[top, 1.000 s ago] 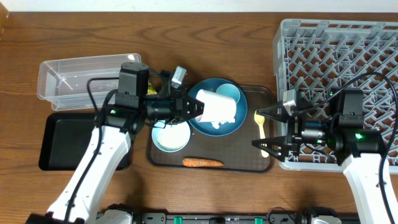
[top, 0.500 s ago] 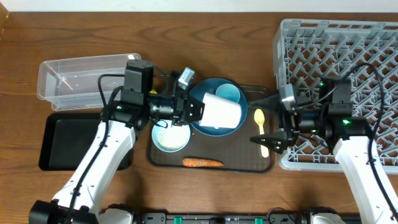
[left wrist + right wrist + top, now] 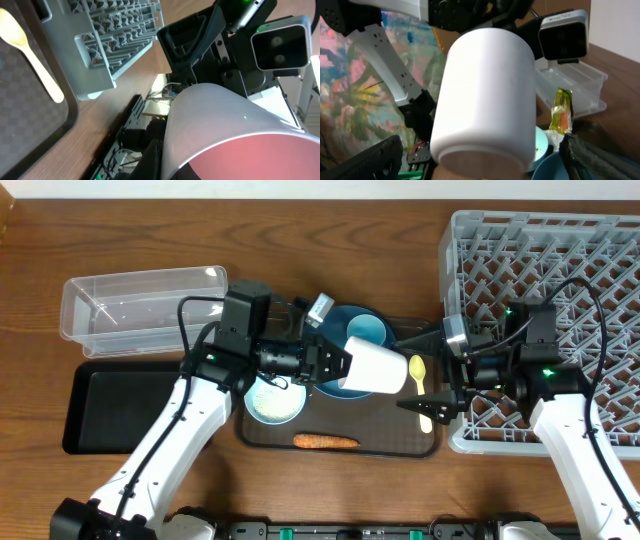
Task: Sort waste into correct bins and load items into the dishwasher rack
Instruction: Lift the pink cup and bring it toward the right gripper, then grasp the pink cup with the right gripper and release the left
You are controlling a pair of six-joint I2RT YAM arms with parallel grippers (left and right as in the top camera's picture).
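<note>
Two arms: left gripper [image 3: 340, 366] is clamped on the mouth end of a white cylindrical vessel [image 3: 376, 367]; right gripper [image 3: 408, 375] is spread wide and holds nothing.
Vessel: held sideways in the air over the dark brown flat tray [image 3: 395, 448], with its base near the right gripper's fingertips.
Spoon: pale yellow plastic spoon [image 3: 424, 405] lies on the brown tray.
Carrot: orange carrot [image 3: 326, 442] lies along the tray's front edge.
Rack: grey lattice plastic crate [image 3: 540, 240] stands at the right.
Bins: clear plastic rectangular tub [image 3: 140, 300] and shallow black rectangular tray [image 3: 110, 410] stand at the left.
</note>
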